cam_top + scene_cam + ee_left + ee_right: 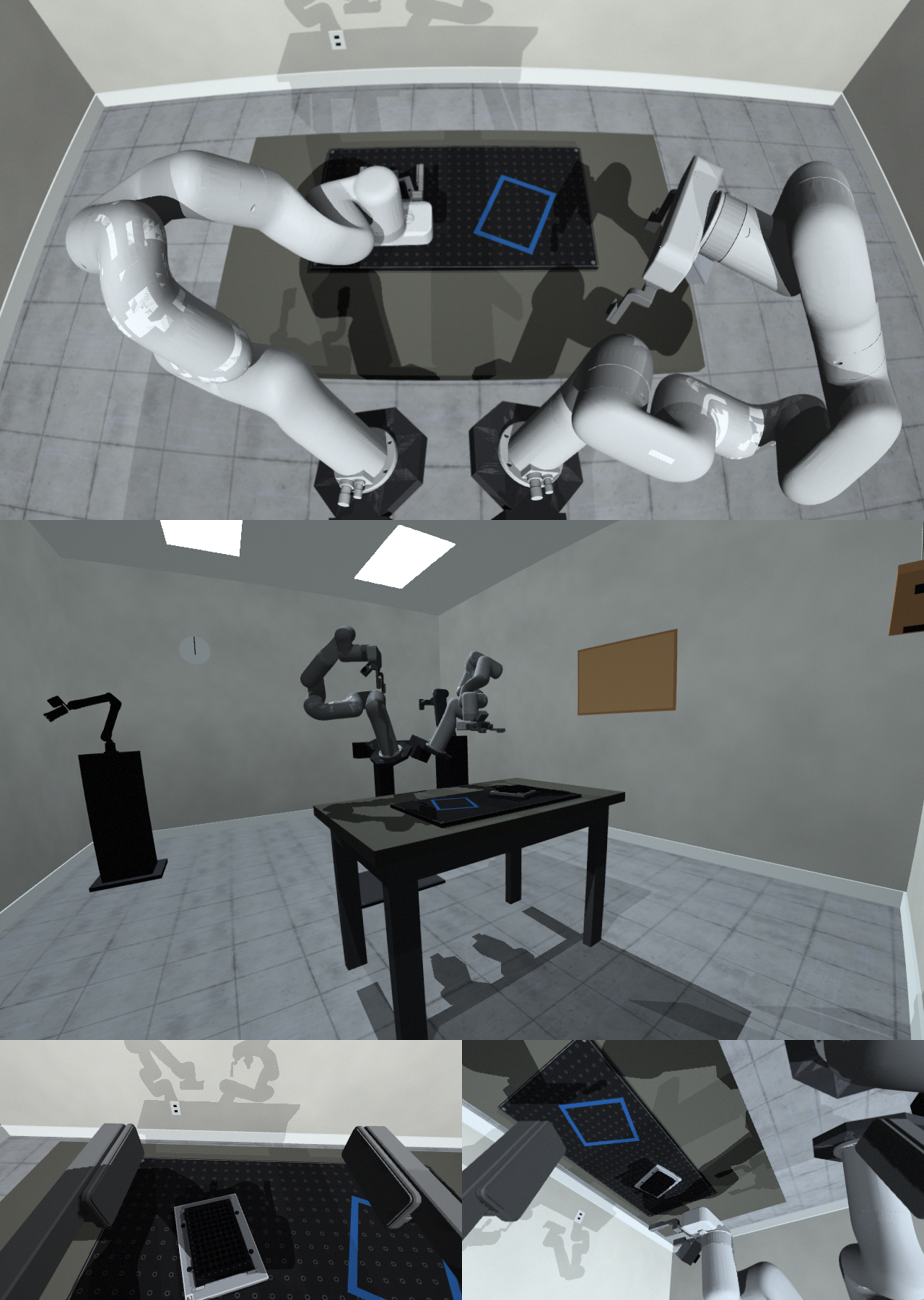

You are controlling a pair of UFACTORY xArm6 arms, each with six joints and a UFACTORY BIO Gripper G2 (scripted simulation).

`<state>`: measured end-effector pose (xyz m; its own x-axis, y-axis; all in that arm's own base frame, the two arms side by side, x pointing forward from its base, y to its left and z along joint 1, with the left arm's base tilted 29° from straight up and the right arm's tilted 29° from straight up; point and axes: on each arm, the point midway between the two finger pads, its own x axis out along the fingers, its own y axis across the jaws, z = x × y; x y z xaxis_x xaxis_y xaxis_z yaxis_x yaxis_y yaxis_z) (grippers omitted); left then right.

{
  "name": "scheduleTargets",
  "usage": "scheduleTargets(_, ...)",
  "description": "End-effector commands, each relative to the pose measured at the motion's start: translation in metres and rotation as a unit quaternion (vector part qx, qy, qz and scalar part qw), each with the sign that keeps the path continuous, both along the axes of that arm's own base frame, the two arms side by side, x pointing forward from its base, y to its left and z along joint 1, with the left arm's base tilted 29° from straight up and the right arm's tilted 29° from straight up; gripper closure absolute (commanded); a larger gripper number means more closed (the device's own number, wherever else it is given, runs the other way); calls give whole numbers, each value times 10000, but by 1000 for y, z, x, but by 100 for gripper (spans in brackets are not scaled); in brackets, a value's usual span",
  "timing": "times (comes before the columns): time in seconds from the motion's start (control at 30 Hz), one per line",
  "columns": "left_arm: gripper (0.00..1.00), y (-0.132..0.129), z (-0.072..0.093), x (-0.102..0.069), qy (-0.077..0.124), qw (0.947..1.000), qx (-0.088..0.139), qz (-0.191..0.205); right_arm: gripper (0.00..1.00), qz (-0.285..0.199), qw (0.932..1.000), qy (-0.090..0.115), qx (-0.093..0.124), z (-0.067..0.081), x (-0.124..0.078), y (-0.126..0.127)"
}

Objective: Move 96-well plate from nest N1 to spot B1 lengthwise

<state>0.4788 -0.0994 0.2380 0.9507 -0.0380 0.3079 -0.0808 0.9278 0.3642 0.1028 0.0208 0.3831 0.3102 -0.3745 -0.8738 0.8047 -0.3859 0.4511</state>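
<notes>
The dark 96-well plate point(216, 1238) point(658, 1183) sits in the light grey plate nest N1 point(231, 1284) point(670, 1173); the left arm hides both in the top view. The blue taped outline B1 point(504, 242) point(434, 804) point(354, 1246) point(611, 1142) holds nothing and lies to the right of the nest in the top view. My left gripper point(249, 1177) is open and empty, high above the board near the nest. Its two pads stand wide apart, with the nest low between them in the left wrist view. My right gripper point(633, 266) is open and empty, off the board's right side.
The black perforated board point(452, 248) lies on the table point(639, 152) under the nest and outline. The right arm point(833, 258) is folded at the right in the top view. The left arm point(200, 187) reaches over the board's left part.
</notes>
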Motion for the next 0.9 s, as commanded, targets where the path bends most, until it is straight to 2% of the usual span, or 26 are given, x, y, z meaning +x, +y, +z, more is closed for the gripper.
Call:
scheduleTargets(0.0,63,6,-6,14,-277,9983,-157,480,0,-1,10000,-2,4,0,0,0)
scheduleTargets(0.17,63,16,-19,32,-584,9901,-411,1206,0,-1,10000,-2,4,0,0,0)
scheduleTargets(0.4,63,31,-37,58,-587,9900,-413,1212,0,-1,10000,-2,4,0,0,0)
scheduleTargets(0.47,63,31,-37,58,-587,9900,-413,1212,0,-1,10000,-2,4,0,0,0)
scheduleTargets(0.87,63,56,-69,102,-588,9900,-412,1212,0,-1,10000,-2,4,0,0,0)
